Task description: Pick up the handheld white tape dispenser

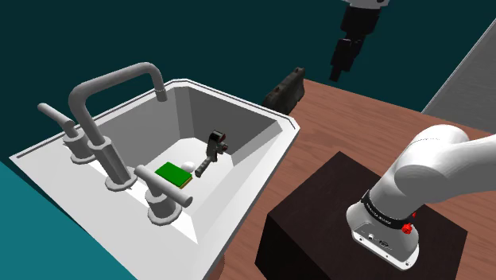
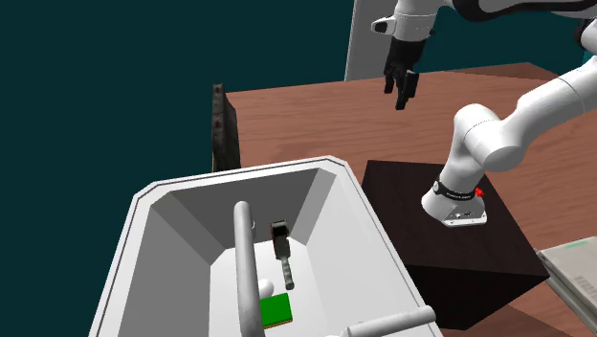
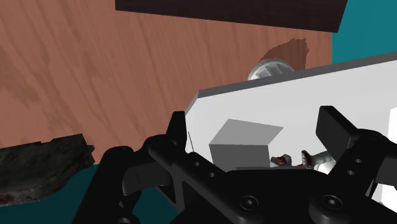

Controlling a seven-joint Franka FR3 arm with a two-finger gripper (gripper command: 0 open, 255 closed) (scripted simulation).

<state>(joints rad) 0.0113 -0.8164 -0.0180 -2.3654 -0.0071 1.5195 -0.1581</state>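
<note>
You are working in what looks like a home kitchen: a white sink (image 1: 246, 199) is set into a reddish-brown wooden countertop (image 1: 358, 119), a grey bridge faucet (image 1: 111, 81) with two lever handles (image 1: 163, 184) stands on its rim, and a flat green pad (image 1: 172, 173) lies in the basin.

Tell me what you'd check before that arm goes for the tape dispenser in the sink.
1. Jaws open and empty: ok, they stand apart with nothing between them.
2. Target in sight: ok, a dark tape dispenser sits in the basin of the sink.
3. Jaws over the target: not ok, they hang high above the wooden counter, off to the side of the sink.
4. Room to grasp: cannot tell, a green sponge and a small white ball lie close by its lower end.
5. Clear way down: cannot tell, the faucet arches over the basin.
</note>
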